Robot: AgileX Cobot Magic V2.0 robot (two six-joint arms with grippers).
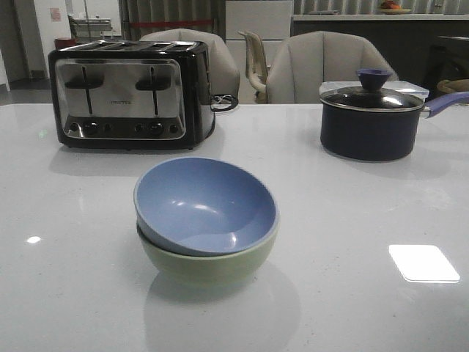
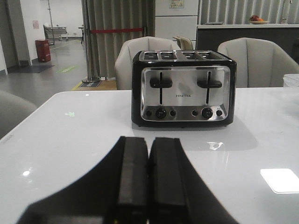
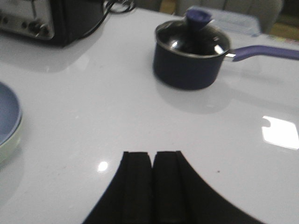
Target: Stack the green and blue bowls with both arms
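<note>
In the front view the dusty blue bowl [image 1: 205,207] sits nested inside the pale green bowl [image 1: 209,265] at the middle of the white table, slightly tilted. Neither arm shows in the front view. In the left wrist view my left gripper [image 2: 148,145] is shut and empty, well above the table, facing the toaster; the bowls are out of that view. In the right wrist view my right gripper [image 3: 153,158] is shut and empty; the blue bowl's [image 3: 8,116] edge and the green bowl's rim [image 3: 7,148] show at the picture's left edge, well apart from the fingers.
A black and chrome toaster [image 1: 128,94] stands at the back left, also in the left wrist view [image 2: 184,88]. A dark lidded saucepan [image 1: 374,111] with a purple-blue knob and handle stands at the back right, also in the right wrist view [image 3: 191,56]. Chairs stand behind the table.
</note>
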